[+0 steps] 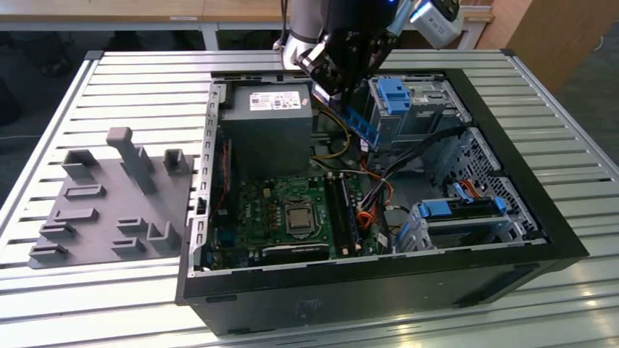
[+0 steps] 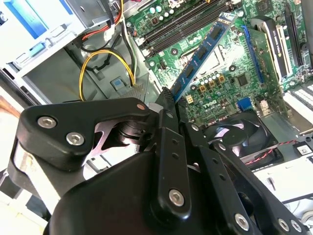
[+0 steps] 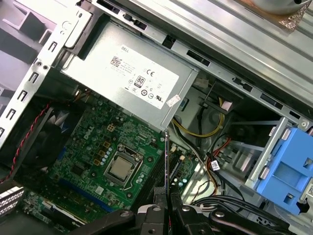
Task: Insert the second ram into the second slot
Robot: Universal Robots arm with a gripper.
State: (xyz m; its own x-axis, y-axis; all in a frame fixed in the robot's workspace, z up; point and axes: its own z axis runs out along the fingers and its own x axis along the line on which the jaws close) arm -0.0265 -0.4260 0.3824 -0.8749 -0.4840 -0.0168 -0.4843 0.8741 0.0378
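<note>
You're mid-carry: tool (image 1: 338, 98) clenched on the second ram (image 1: 362, 127), tilted in air beside the PSU (image 1: 266, 116), well above the mobo slots (image 1: 343, 212); needs squaring w/ the slot.

I am working in a robotics lab or test workshop: the arm (image 1: 301, 29) I drive reaches over a slatted aluminium bench (image 1: 145, 80) bearing an open computer case (image 1: 387, 274) and a grey fixture plate (image 1: 106, 210) of upright blocks. Behind the bench I see wooden desks (image 1: 145, 9) and a wooden panel (image 1: 556, 36).
</note>
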